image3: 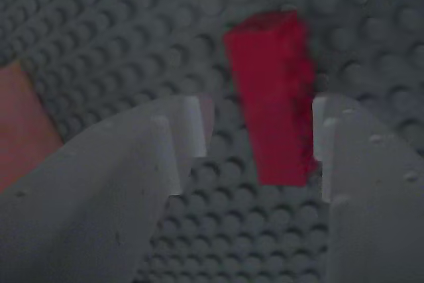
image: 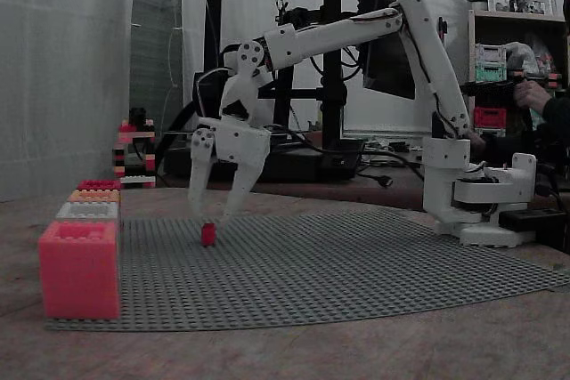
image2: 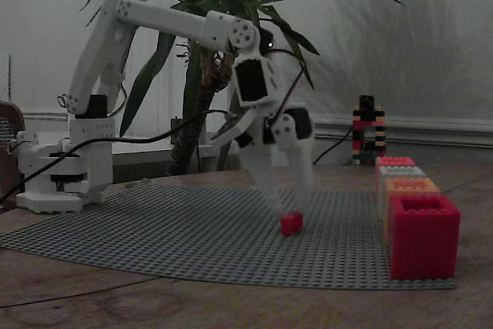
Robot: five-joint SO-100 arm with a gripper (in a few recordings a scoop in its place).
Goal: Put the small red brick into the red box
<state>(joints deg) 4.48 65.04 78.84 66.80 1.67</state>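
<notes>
The small red brick (image: pixel 208 234) is sitting on the grey studded baseplate (image: pixel 356 264), directly under the white arm's claw (image: pixel 212 211), whose 2 fingers are hanging spread on either side of it and gripping nothing. In the wrist view the brick (image3: pixel 275 97) is lying between the fingertips (image3: pixel 182 140), closer to the right-hand one and possibly brushing it, with a clear gap on the left.

Being a tiny piece of hard plastic, it is likely light and rigid, with smooth sides that could slip or twist out of a loose pinch; it may also be seated on the plate's studs and need a slight pull. The best hold is looking like its 2 flat opposite sides, squeezed low and square so it is not tipping.

Counting outward: 1 red brick is lying in play. A row of 4 open boxes is standing along the plate's edge, the red box (image2: pixel 424 236) nearest both fixed cameras, then an orange box (image2: pixel 408 186), a pale grey box (image2: pixel 400 171) and another red box (image2: pixel 394 161) at the far end. 1 striped brick tower (image2: pixel 368 130) is standing behind them on the worktop (image2: pixel 231 306), well apart from the claw. 1 arm is working.
</notes>
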